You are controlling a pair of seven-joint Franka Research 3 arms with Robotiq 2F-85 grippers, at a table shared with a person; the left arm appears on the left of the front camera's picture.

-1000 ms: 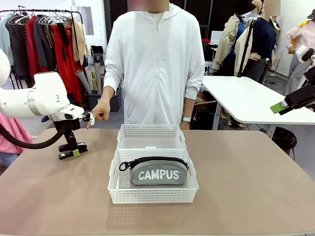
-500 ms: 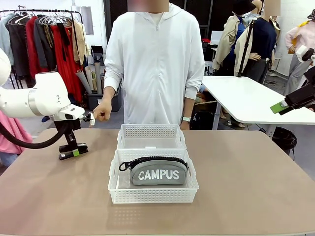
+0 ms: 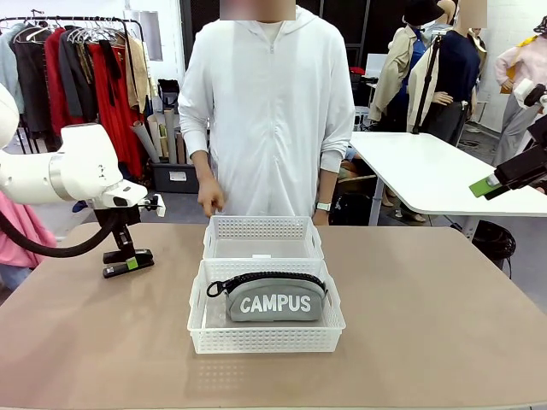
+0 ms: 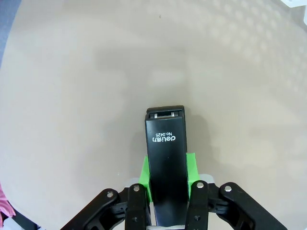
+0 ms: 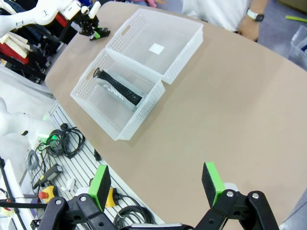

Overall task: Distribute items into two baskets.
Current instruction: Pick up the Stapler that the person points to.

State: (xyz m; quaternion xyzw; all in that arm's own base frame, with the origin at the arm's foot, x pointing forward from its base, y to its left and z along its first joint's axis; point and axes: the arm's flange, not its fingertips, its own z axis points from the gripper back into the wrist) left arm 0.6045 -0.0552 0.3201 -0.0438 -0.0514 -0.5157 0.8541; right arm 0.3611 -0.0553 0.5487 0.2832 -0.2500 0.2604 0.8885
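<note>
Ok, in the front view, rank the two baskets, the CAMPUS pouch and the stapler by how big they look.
1. near basket and far basket: they look alike; the near one appears bigger, likely from nearness to the camera.
2. CAMPUS pouch
3. stapler

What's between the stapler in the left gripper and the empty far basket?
Nothing visible. The stapler, clamped in the left gripper, has bare table up to the far basket. The person's hand hangs by that basket's far left corner, close to the path.
</note>
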